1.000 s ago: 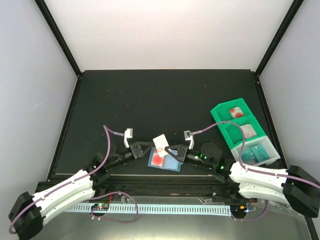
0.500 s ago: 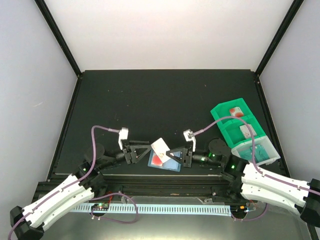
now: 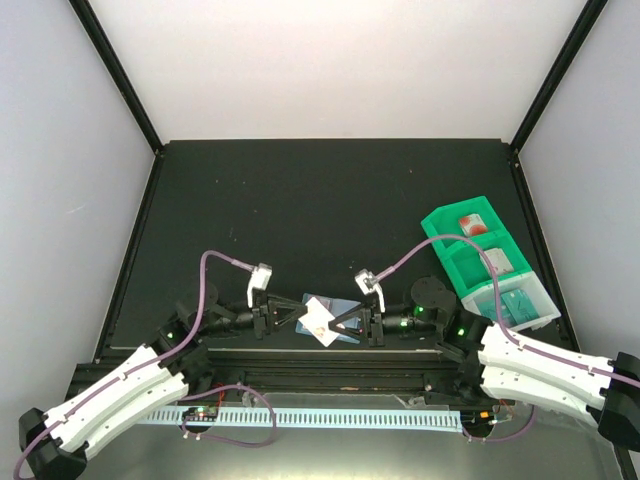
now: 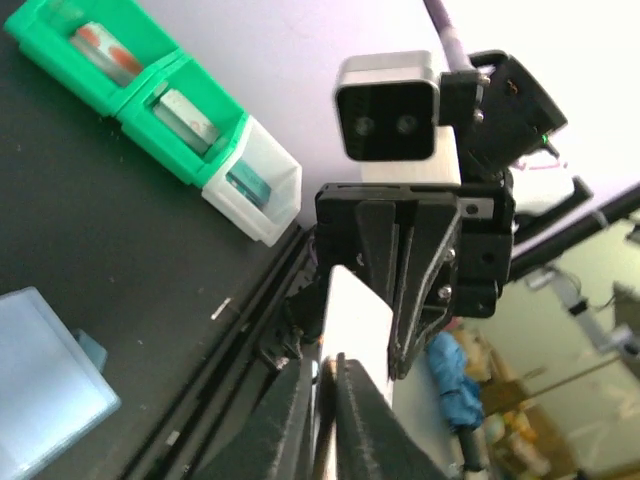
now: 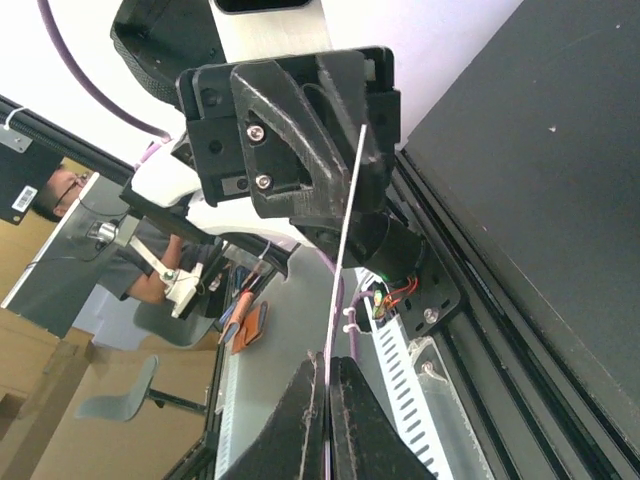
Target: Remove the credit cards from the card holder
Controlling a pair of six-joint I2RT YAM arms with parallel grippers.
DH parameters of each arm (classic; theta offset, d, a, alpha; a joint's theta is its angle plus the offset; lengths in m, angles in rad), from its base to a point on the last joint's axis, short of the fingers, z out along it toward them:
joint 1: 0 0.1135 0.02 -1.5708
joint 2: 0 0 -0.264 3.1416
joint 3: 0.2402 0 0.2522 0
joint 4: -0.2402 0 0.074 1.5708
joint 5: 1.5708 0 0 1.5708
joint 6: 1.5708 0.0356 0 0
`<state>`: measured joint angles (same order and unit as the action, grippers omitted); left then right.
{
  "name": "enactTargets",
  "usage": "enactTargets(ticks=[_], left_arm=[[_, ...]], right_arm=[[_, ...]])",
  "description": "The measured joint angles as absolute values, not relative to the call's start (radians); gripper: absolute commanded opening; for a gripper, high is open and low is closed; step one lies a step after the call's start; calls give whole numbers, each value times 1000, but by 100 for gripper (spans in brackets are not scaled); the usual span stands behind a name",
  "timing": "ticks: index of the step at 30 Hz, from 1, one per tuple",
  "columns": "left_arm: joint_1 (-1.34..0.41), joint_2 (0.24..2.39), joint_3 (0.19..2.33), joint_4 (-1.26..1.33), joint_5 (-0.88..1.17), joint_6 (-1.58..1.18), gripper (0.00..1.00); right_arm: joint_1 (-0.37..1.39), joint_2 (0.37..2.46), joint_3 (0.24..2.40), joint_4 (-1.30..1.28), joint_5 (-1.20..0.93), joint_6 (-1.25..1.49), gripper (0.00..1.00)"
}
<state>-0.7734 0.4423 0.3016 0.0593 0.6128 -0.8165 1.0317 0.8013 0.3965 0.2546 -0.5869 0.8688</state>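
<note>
Handover is my reading of this moment. The left gripper (image 3: 297,316) has its fingers pressed together on the left edge of the white card (image 3: 319,320). The right gripper (image 3: 341,323) pinches the opposite edge in the same way. So the white card hangs in the air between them, tilted, with its red blotch turned to the near side. I think one arm must let go before the other can carry it away.

The card holder (image 4: 45,390) lies flat on the tabletop (image 3: 300,200), just under the two grippers. I cannot tell if more cards are inside it.

Far to the right stands the green compartment tray (image 3: 436,225), with small things in its compartments. It is probably the place for the cards.

The tabletop is matte black, with pale walls and black posts around it. In the right wrist view a person (image 5: 60,195) sits in the room beyond.
</note>
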Motion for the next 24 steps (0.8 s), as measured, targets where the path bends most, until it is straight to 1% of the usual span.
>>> enactTargets(ticks=[2,7,10,11,14,18,22,24], left_arm=[[-773,455,303,66,634,-816,2],[-773,467,300,115,660,-831,2],[-773,467,284,147,656,-851,2],[-773,467,280,159,652,-859,1],[-773,467,264,196,623,-887,2],[-773,464,222,271,550,-957,2],[-773,465,144,355,469,-1056,2],[-773,465,133,361,442,-1085,1]], right_arm=[[1032,802,395,247,-589,869,5],[1030,793,379,239,-579,881,21],[1030,775,363,265,-555,909,33],[1030,772,353,282,-548,924,36],[1030,772,315,346,-522,986,38],[1030,792,268,441,-471,1071,37],[1030,812,226,541,-414,1147,23],[1031,823,218,574,-393,1173,19]])
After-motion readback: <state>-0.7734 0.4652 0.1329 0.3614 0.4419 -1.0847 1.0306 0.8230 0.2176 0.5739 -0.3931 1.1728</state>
